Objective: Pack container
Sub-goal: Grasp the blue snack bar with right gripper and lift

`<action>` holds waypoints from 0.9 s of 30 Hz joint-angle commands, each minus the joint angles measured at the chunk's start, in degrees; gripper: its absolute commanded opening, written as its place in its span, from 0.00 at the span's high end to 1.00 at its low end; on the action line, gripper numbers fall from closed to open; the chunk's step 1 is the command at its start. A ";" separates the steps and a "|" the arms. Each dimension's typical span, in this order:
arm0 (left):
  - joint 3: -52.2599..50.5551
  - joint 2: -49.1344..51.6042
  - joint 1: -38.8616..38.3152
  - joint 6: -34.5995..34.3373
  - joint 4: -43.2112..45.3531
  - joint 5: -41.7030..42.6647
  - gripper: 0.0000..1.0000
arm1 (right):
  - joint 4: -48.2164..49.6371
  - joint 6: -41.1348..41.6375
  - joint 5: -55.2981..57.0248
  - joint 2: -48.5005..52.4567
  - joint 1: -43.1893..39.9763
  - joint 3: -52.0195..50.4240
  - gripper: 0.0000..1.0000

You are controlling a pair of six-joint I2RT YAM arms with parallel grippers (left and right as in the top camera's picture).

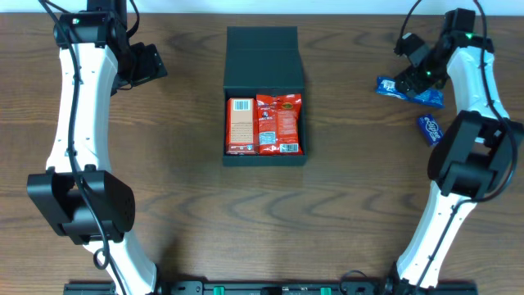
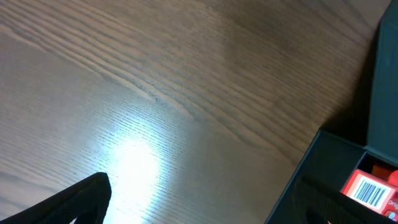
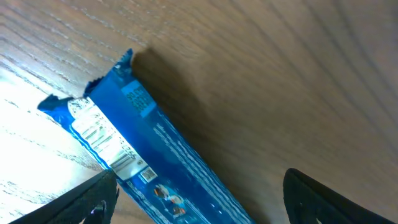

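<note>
The dark teal-black container sits open at the table's middle, its flap lid folded back. Inside lie a red-orange snack carton and a red snack packet. My left gripper is open and empty over bare wood left of the container; the left wrist view shows it with the container's corner and the carton's barcode at right. My right gripper is open, its fingers straddling a blue snack packet lying on the table.
A second blue packet lies on the wood table just in front of the first, close to the right arm. Both arm bases stand at the table's front edge.
</note>
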 commanded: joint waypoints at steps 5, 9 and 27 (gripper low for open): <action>1.01 -0.17 0.35 -3.43 -0.55 0.02 0.05 | 0.66 -1.66 -4.44 2.01 -2.89 -0.26 0.14; 1.01 -0.17 0.35 -3.89 -0.59 0.52 0.05 | 0.55 -1.66 -5.60 2.82 -3.56 -0.26 0.14; 1.01 -0.17 0.35 -4.72 1.11 1.09 0.05 | 0.98 -1.62 -8.17 4.33 -3.43 -0.50 0.22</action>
